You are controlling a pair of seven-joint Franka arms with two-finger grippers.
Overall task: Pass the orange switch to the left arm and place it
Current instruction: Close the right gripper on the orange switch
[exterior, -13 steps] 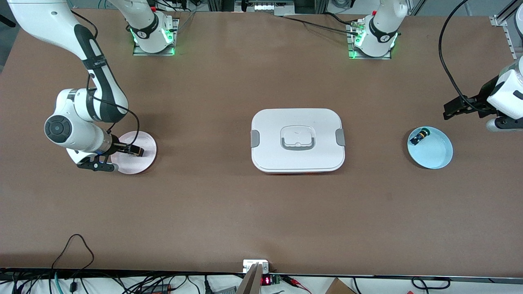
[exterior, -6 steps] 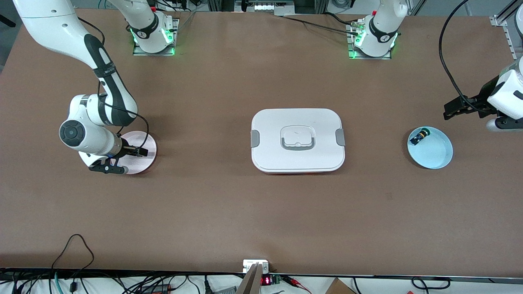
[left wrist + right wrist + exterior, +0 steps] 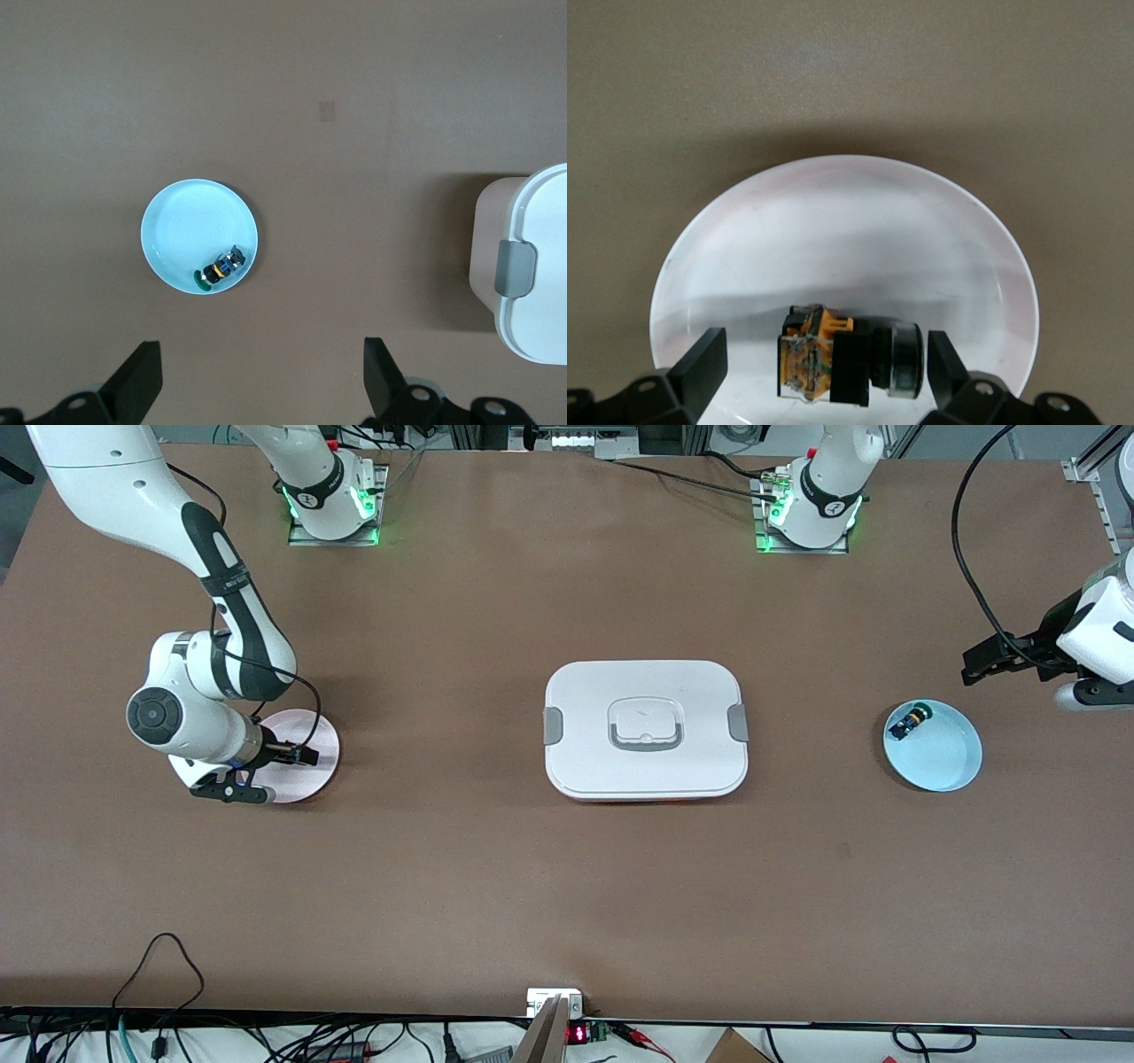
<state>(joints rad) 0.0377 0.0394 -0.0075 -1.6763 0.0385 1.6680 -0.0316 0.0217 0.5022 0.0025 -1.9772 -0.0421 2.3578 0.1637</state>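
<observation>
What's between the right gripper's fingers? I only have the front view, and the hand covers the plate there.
Observer: The right wrist view shows the orange switch lying on its side on the pink plate, between the open fingers of the right gripper. It is not gripped.
Operator: Left arm?
Observer: The left gripper is open, over bare table beside the blue plate. That arm waits.
Operator: What's in that plate?
Observer: A blue-and-black switch with a green cap, lying by the rim.

Surfaces: matt table (image 3: 461, 868), smooth plastic box (image 3: 646, 729).
A glossy sheen is seen on the pink plate (image 3: 833, 230) beside the box.
</observation>
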